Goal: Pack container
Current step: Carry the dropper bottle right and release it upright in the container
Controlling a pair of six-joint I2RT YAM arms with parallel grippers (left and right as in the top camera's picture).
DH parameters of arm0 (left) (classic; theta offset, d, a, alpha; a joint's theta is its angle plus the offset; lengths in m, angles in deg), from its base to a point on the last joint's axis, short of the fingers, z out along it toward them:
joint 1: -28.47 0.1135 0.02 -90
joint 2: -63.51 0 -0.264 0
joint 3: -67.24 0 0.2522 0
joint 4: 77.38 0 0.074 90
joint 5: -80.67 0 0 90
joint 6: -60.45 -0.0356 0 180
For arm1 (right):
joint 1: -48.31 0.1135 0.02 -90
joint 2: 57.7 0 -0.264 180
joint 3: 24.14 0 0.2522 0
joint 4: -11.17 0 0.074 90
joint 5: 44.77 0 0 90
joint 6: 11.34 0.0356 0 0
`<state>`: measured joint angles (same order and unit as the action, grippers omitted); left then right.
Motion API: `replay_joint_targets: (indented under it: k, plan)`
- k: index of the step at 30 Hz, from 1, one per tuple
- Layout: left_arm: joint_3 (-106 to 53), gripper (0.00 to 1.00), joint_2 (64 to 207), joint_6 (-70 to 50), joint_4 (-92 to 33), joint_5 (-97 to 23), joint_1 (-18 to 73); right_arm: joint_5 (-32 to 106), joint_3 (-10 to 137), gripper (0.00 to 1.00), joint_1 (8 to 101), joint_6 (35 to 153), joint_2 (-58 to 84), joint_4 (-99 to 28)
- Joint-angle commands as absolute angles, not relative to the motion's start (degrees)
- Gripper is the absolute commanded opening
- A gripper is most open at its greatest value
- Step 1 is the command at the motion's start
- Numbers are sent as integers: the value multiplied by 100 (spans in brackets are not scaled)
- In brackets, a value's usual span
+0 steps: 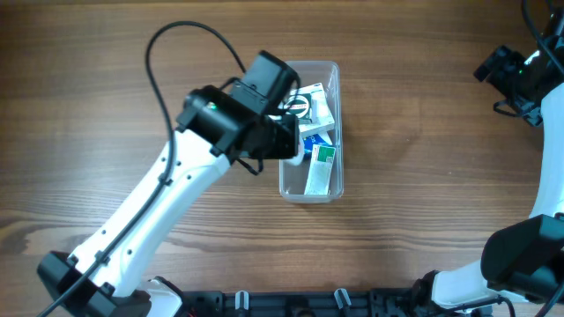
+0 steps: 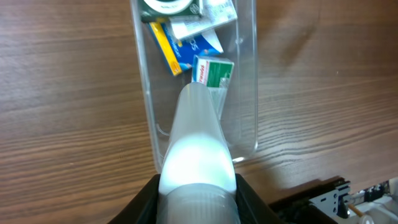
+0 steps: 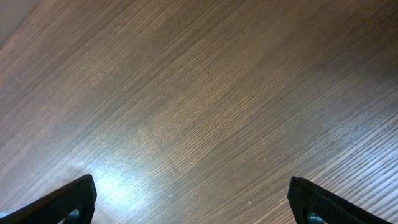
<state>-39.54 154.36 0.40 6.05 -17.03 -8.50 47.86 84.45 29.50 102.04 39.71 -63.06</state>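
Note:
The clear plastic container (image 1: pixel 333 189) stands at the table's middle and also shows in the left wrist view (image 2: pixel 249 74). It holds a green and white box (image 1: pixel 321 167) (image 2: pixel 214 70), a blue and yellow box (image 2: pixel 166 46) and other small packs. My left gripper (image 1: pixel 280 141) (image 2: pixel 198 199) is opening to let go of a small clear bottle (image 2: pixel 196 143) over the container's near end, nozzle pointing into it. My right gripper (image 3: pixel 193 199) is open and empty over bare wood at the far right (image 1: pixel 520 75).
Black cable (image 1: pixel 176 40) loops from the left arm over the table's back left. A dark rail (image 1: pixel 335 299) runs along the front edge.

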Motion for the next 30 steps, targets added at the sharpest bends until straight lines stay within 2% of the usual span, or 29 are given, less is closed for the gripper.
replay_joint_targets:
  k: [1,12,21,30]
  plan:
    - [-4105,31,15781,467,494,-1371,-1180,4841,8414,100,2963,10280,4034,-6299]
    - [-4105,30,17232,591,271,-1307,-1407,4841,8414,100,2963,10282,4034,-6299]
    - [-4105,30,17326,591,369,-1025,-1418,4841,8414,100,2963,10285,4034,-6297]
    - [-4105,40,17326,587,365,-1028,-1418,4841,8414,100,2963,10282,4034,-6295]
